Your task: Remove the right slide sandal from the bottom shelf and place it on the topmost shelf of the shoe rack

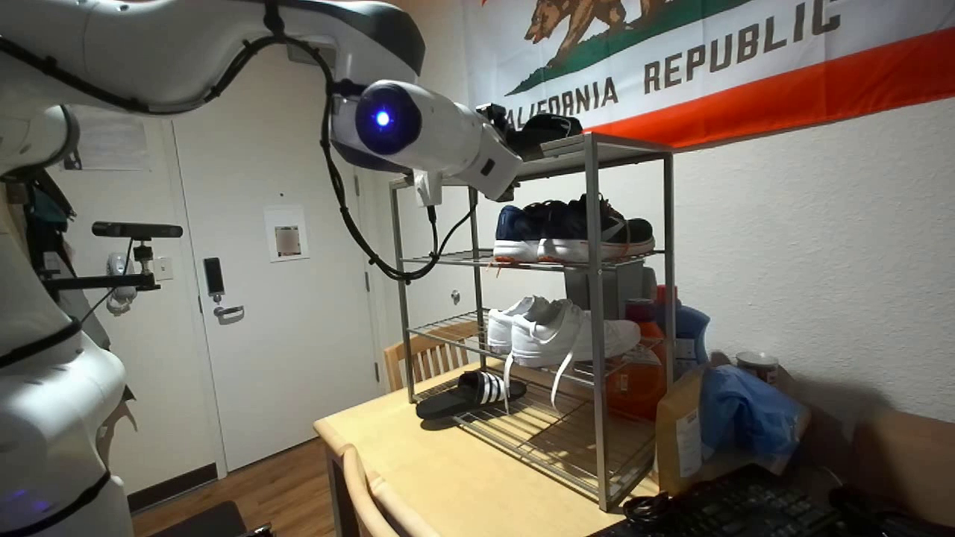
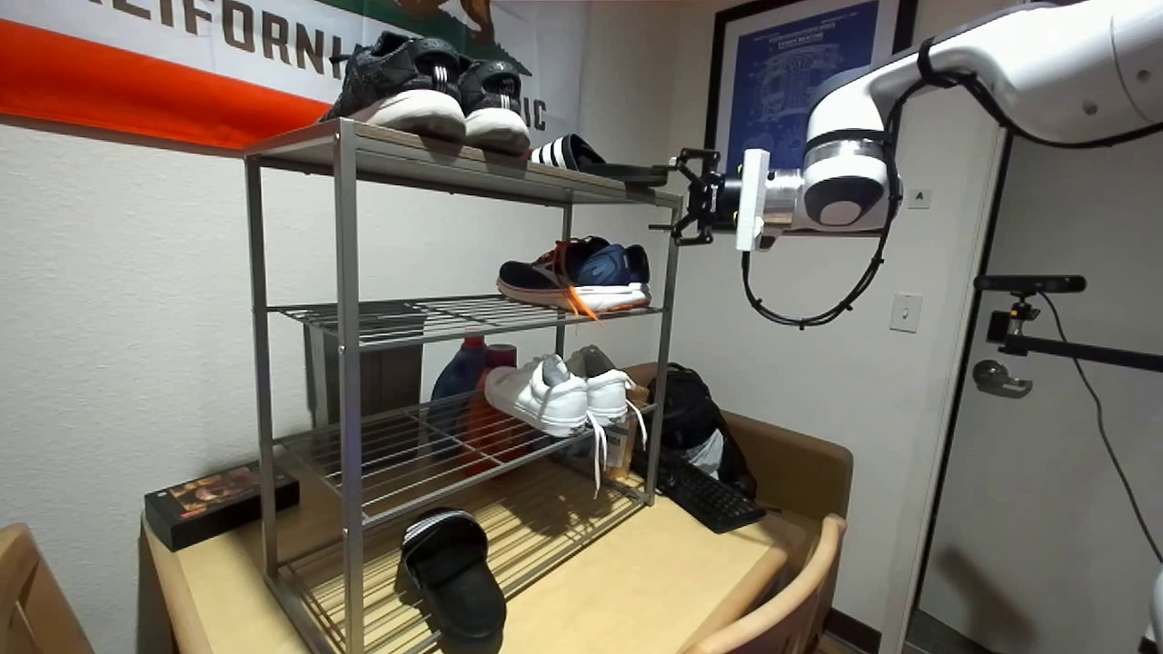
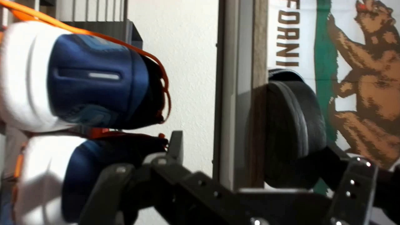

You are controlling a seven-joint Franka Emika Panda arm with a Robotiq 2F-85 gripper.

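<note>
"At the front rim of the topmost shelf [image 2: 418,162], what lies by the hand [image 2: 666,195]?"

"One black slide sandal [image 2: 622,173], heel end toward the hand; whether the heel juts past the rim, I can't tell."

"And the hand itself?"

"Spread wide, one finger level with the sandal, one below the shelf; in the wrist view the upper finger [image 3: 356,181] and the sandal run together in black, so contact is unclear; the lower fingertip overlaps a corner post [image 2: 663,363] of the shoe rack [image 2: 348,272] in an exterior view."

"Where's its mate?"

"On the bottom shelf [image 1: 552,444] lies the matching slide [image 2: 459,581], heel jutting beyond the rail over the tabletop [image 2: 627,581]; which of the two is the right one, I can't say."

"Room to move?"

"Headroom shows between the topmost shelf and the navy running shoes [image 2: 613,268]; up top, black lace-up sneakers [image 2: 395,73] stand beside the sandal."

"What's covered?"

"White wrist casing [image 1: 448,134] hides most of the hand in an exterior view; down low, a lace [image 1: 508,388] from the white sneakers [image 1: 548,335] crosses the matching slide's toe end."
</note>
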